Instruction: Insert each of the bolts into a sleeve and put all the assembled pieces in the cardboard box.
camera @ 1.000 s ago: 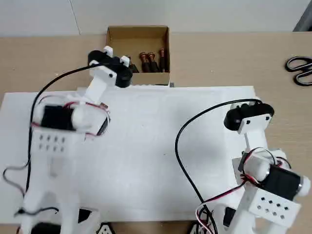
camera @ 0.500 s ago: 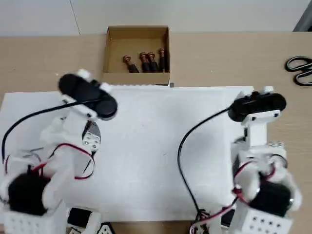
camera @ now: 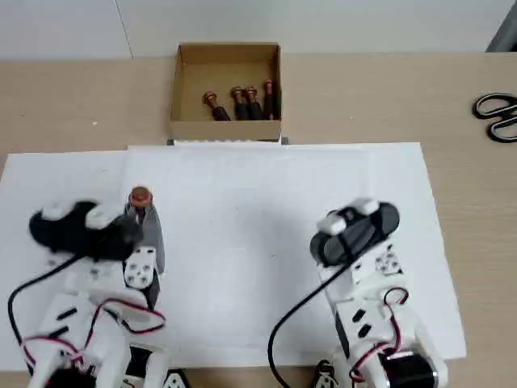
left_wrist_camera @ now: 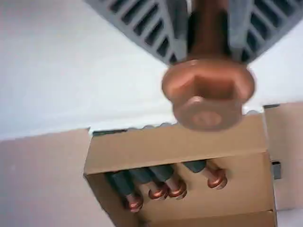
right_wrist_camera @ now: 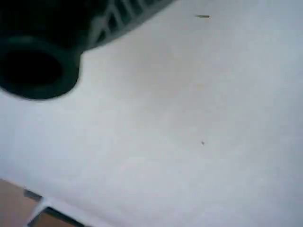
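Note:
My left gripper (camera: pixel 145 220) stands over the near left of the white sheet (camera: pixel 266 242), shut on a copper bolt (camera: pixel 140 196) whose head points toward the box. In the left wrist view the bolt (left_wrist_camera: pixel 208 92) sticks out between the grey fingers (left_wrist_camera: pixel 142 23) of the left gripper (left_wrist_camera: pixel 208 33). My right gripper (right_wrist_camera: pixel 71 40) is shut on a black sleeve (right_wrist_camera: pixel 33 71), open end facing the camera, just above the sheet. The right arm (camera: pixel 355 230) is at the near right. The cardboard box (camera: pixel 182 89) holds several assembled pieces (camera: pixel 242 103), also seen as assembled pieces (left_wrist_camera: pixel 165 187).
Black scissors (camera: pixel 497 117) lie on the bare tabletop at the far right. The box (left_wrist_camera: pixel 175 146) sits just beyond the sheet's far edge. The sheet's middle lies between the two arms.
The left arm drew back from the box to the near left, and a copper bolt now shows in its gripper. The right arm pulled back and swung inward.

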Controlling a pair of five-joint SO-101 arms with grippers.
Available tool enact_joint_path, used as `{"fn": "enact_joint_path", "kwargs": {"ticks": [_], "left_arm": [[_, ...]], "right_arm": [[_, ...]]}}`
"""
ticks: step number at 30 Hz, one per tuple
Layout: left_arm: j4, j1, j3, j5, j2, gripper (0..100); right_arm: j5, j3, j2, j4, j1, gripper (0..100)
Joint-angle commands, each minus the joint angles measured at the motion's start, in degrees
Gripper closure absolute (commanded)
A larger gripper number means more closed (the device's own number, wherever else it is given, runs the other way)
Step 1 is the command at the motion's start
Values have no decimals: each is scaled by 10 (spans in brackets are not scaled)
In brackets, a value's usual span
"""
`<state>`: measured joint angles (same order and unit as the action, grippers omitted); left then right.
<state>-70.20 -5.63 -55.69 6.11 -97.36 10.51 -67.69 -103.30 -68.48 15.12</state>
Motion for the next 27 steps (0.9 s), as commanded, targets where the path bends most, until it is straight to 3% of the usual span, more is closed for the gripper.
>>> {"fn": "enact_joint_path", "kwargs": {"ticks": [1, 8, 19, 27], "left_arm": [[20, 0, -40, 48, -72, 994], [71, 0, -73, 177, -64, 994], [255, -5, -175, 233, -64, 994], [270, -111, -221, 315, -64, 994]], "right_arm": [[-9, -6, 0, 19, 21, 995], [-9, -74, -7, 109, 72, 995], [-4, -202, -7, 276, 220, 995], [-3, -235, -7, 302, 289, 995]]}}
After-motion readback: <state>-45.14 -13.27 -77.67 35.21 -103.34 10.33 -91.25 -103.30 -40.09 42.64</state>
